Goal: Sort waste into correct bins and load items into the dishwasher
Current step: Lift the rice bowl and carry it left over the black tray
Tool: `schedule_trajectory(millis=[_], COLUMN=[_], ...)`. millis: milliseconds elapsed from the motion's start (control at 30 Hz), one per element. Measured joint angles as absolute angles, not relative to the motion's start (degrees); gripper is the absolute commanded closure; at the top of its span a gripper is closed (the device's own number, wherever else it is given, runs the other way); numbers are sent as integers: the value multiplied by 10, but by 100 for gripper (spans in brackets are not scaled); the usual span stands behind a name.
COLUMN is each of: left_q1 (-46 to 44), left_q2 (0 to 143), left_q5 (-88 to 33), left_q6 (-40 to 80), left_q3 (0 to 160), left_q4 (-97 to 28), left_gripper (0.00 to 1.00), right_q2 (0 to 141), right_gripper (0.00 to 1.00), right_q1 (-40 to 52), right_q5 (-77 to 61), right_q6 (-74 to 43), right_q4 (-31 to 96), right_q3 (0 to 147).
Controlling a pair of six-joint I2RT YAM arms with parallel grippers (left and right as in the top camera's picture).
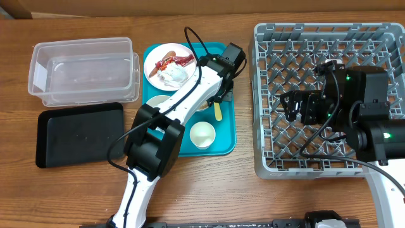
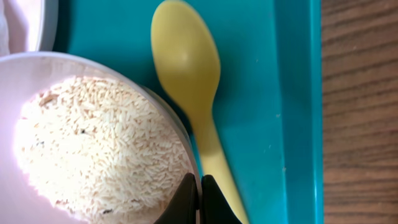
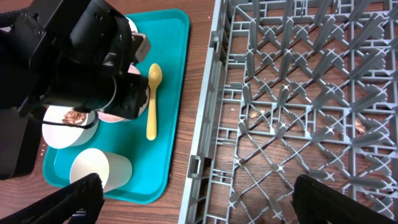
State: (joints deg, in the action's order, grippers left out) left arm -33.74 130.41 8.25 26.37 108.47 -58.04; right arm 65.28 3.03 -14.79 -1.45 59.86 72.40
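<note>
In the left wrist view, my left gripper (image 2: 200, 198) is shut on the rim of a small white bowl (image 2: 93, 60) filled with white rice grains (image 2: 99, 143). One fingertip is inside the rim and the other outside. The pale yellow spoon (image 2: 186, 62) lies right beside it on the teal tray (image 2: 280, 93). Overhead, the plate (image 1: 152, 66) carries a red wrapper (image 1: 178, 61) and a crumpled napkin (image 1: 172, 76). The white cup (image 1: 202, 134) and a second bowl (image 1: 157, 102) also stand on that tray. My right gripper (image 3: 199, 199) hovers wide open over the left edge of the grey dish rack (image 1: 329, 38), holding nothing.
A clear plastic tub (image 1: 85, 69) stands at the far left, with a shallow black tray (image 1: 79, 133) in front of it. The second bowl (image 3: 68, 124) holds a brown food lump. A few crumbs lie under the rack's lattice (image 3: 255, 114).
</note>
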Motion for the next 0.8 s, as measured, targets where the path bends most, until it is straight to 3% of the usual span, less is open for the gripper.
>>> schedule_trajectory(millis=[167,500,667,800], left_q1=[-337,-325,-288,-235], left_q2=[1304,1304,1304,1299], left_q5=[81,51,10,-52], left_q6=[251,232,222,205], left_q3=[1140,1394,1486,1510], left_q4=[-662,-853,-958,-967], left_gripper=[96,96,96,96], right_q2=[653,653,653,653], right_gripper=[0,0,0,0], right_q1=[30,30,30,30], right_q5=[-148,-148,-148,-148], right_q6=[-14,-14,-14,-15], right_q4=[597,595,596,595], right_q3=[724,724,724,724])
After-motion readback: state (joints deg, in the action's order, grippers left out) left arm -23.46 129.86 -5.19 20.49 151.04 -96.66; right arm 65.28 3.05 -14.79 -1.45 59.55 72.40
